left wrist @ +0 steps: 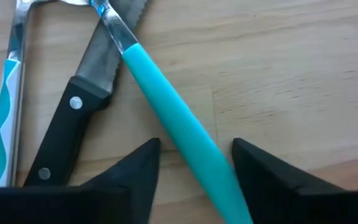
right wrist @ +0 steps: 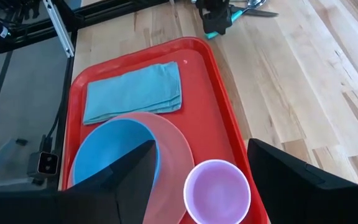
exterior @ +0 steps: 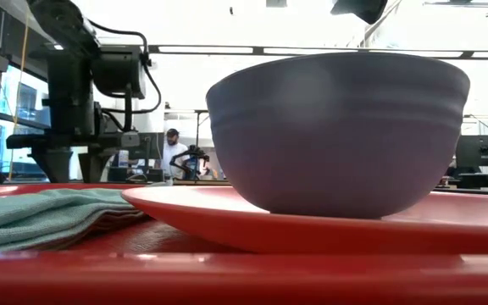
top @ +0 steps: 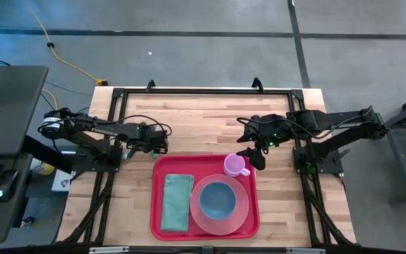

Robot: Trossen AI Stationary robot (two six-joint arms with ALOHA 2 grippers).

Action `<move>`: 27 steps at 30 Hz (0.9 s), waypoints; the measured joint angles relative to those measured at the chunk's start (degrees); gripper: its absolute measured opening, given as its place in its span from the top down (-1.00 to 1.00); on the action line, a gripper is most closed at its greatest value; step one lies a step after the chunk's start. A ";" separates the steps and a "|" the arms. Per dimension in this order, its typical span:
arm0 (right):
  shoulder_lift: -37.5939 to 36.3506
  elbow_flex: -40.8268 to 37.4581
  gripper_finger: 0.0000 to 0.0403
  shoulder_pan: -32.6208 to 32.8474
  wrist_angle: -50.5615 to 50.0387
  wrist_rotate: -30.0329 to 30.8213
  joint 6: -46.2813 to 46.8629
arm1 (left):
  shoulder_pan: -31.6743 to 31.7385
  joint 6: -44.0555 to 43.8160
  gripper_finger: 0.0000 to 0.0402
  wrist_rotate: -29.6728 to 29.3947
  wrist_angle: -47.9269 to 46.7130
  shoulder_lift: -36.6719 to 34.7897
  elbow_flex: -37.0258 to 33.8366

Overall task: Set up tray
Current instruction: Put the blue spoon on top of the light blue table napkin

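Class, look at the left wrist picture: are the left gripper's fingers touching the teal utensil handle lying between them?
Apart. The left wrist view shows the teal handle running between the left gripper fingers, with bare wood visible on both sides of it.

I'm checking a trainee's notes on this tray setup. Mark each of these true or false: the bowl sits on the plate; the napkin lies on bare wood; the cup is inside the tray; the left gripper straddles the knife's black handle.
1. The blue bowl sits on the pink plate. True.
2. The green napkin lies on bare wood. False: it lies in the red tray.
3. The purple cup is inside the tray. True.
4. The left gripper straddles the knife's black handle. False: its open fingers flank a teal-handled utensil.
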 joint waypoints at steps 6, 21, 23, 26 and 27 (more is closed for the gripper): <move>0.00 0.00 -0.17 0.00 -0.25 0.00 0.06 | 0.00 1.67 0.38 -0.71 0.12 0.04 0.02; 0.00 0.00 -0.17 0.00 -0.86 0.13 0.46 | -0.02 9.10 0.68 -1.43 -0.92 -0.26 1.33; 0.00 0.00 -0.17 0.00 -0.89 0.13 0.46 | -0.02 10.01 0.68 -1.40 -1.29 -0.35 2.26; 0.00 0.00 -0.17 -0.01 -0.99 0.17 0.46 | -0.02 11.97 0.68 -1.40 -3.16 -0.76 4.55; 0.00 0.00 -0.17 0.00 -1.00 0.17 0.48 | -0.02 12.72 0.68 -1.36 -4.00 -0.76 5.59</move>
